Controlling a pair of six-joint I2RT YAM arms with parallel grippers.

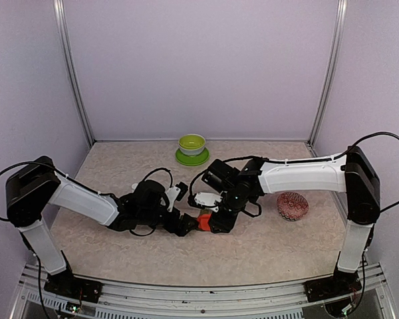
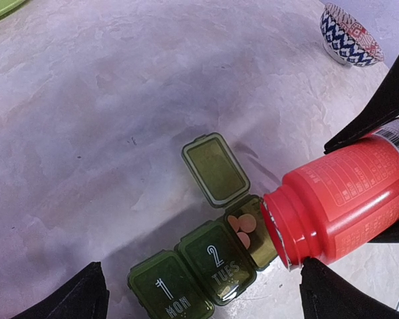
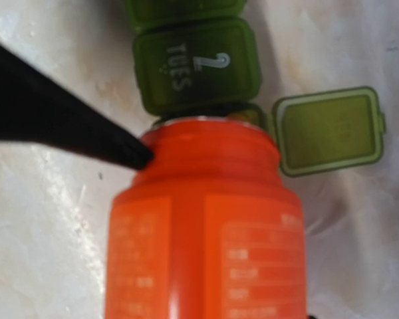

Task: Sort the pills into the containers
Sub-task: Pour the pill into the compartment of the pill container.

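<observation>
The containers (image 2: 199, 276) are a dark green strip of three compartments on the table. "1 MON" and "2 TUES" are shut. The third has its lid (image 2: 215, 168) flipped open and holds three round orange pills (image 2: 243, 227). My right gripper (image 1: 219, 216) is shut on a red bottle (image 2: 349, 196), tipped on its side with its open mouth over the third compartment. The bottle (image 3: 203, 232) fills the lower middle of the right wrist view, and a black finger shows at its neck. My left gripper (image 2: 199, 282) is open, one finger either side of the strip, not touching it. In the top view the bottle (image 1: 204, 221) shows between both grippers; the left gripper (image 1: 184, 224) is beside it.
A lime-green bowl on a saucer (image 1: 191, 149) stands at the back centre. A red-and-white patterned bowl (image 1: 292, 205) sits to the right, also in the left wrist view (image 2: 349, 36). A black finger (image 3: 60, 123) of the left gripper reaches to the bottle's neck.
</observation>
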